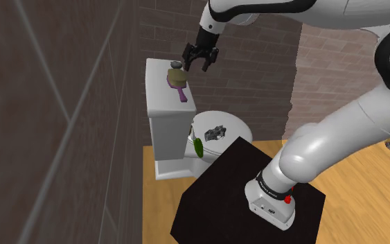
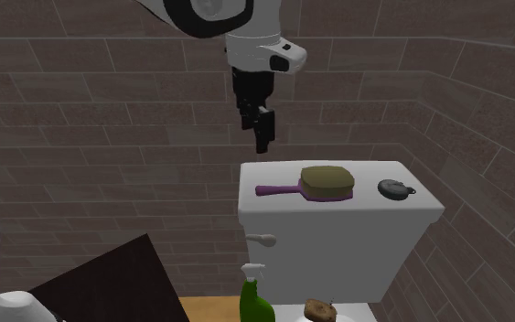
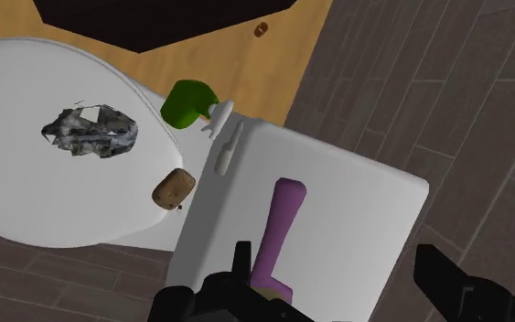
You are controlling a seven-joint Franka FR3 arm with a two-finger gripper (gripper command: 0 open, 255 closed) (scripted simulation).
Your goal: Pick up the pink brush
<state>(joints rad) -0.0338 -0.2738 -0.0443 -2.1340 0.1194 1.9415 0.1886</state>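
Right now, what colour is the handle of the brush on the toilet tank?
The brush handle is purplish pink; it shows best in the wrist view.

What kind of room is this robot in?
Most likely a bathroom. There is a white toilet with a boxy tank against dark brick-pattern walls. A purple-handled brush with an olive head lies on the tank's lid, and a green spray bottle stands by the toilet.

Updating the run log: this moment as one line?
phase: pre-grasp | gripper: open, above brush, apart | brush: lying on toilet tank lid, ungrasped
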